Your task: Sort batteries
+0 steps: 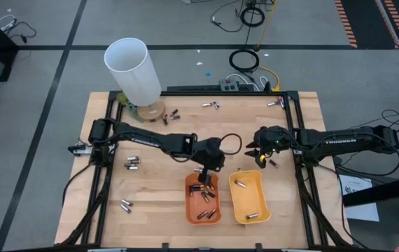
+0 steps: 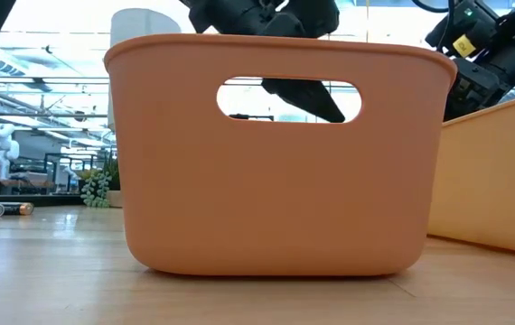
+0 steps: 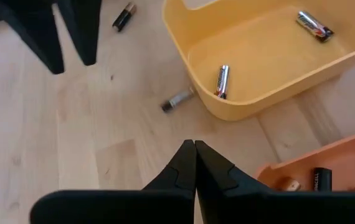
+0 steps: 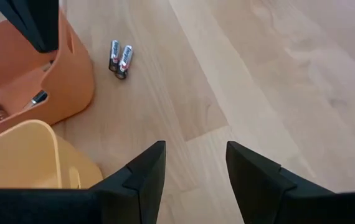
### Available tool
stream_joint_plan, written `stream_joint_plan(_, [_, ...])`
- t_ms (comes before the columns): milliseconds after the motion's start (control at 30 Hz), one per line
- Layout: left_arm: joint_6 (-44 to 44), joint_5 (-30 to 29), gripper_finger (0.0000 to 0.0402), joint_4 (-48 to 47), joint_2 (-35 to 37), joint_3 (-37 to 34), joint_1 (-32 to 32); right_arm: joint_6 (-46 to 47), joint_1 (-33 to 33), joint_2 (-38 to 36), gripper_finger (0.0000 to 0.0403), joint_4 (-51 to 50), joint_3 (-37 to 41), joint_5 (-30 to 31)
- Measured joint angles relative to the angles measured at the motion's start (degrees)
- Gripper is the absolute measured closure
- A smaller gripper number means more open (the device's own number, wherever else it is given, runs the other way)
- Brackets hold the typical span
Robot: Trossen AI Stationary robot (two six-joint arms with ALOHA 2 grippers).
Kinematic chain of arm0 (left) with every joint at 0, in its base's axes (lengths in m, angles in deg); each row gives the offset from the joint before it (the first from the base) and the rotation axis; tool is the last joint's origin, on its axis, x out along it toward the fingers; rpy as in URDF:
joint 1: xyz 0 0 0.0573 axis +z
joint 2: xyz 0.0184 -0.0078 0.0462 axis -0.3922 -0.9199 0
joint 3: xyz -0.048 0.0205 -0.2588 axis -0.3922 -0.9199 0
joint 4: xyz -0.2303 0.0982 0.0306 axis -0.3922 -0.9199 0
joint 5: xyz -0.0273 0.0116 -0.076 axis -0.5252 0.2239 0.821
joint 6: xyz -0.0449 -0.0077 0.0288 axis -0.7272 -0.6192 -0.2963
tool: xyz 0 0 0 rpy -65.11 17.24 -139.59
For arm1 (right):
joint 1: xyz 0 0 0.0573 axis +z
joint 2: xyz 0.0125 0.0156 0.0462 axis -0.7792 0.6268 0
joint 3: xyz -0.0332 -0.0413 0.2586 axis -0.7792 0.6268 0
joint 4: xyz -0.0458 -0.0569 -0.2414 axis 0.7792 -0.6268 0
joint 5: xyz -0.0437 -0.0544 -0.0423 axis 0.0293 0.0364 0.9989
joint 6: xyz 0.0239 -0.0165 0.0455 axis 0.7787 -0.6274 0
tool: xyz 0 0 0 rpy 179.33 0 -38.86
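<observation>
Orange plastic tray [image 1: 203, 199] and yellow tray [image 1: 249, 197] stand side by side at the table's near edge in the high view. The left gripper [image 1: 205, 175] hangs over the orange tray's far rim; the right gripper [image 1: 258, 155] hovers just beyond the yellow tray's far right corner. A loose battery [image 1: 272, 163] lies on the wood just beside the right gripper, so the right arm is the nearer one. Other cells lie well apart near the table's left and far edges.

Low view: the orange tray [image 2: 276, 153] fills the frame, with the left gripper's dark tip [image 2: 307, 97] visible through the handle slot.

Left wrist view: the fingers [image 3: 184, 165] are pressed together with nothing between them. A silvery battery [image 3: 177, 100] lies on the wood touching the yellow tray's wall [image 3: 187, 46], long axis slanting toward it. Two cells rest inside.

Right wrist view: the fingers [image 4: 147, 168] stand apart and empty over bare wood. A pair of batteries [image 4: 119, 58] lies parallel just beside the orange tray [image 4: 71, 68].
</observation>
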Motion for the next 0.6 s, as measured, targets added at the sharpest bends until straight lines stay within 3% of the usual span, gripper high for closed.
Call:
stream_joint_plan(267, [-0.95,-0.26,0.0395,1.2,0.0,0.0,-3.32,5.09,1.03,0.0,0.0243,-3.6,0.0,0.1])
stream_joint_plan(400, [-0.95,-0.26,0.0395,0.92,0.0,-0.83,-4.59,7.66,5.34,0.0,0.0243,-3.82,0.0,1.21])
stream_joint_plan(600, [-0.87,-0.24,0.0394,1.97,0.04,-2.4,-6.29,13.45,14.86,0.0,0.0243,-3.86,0.0,9.07])
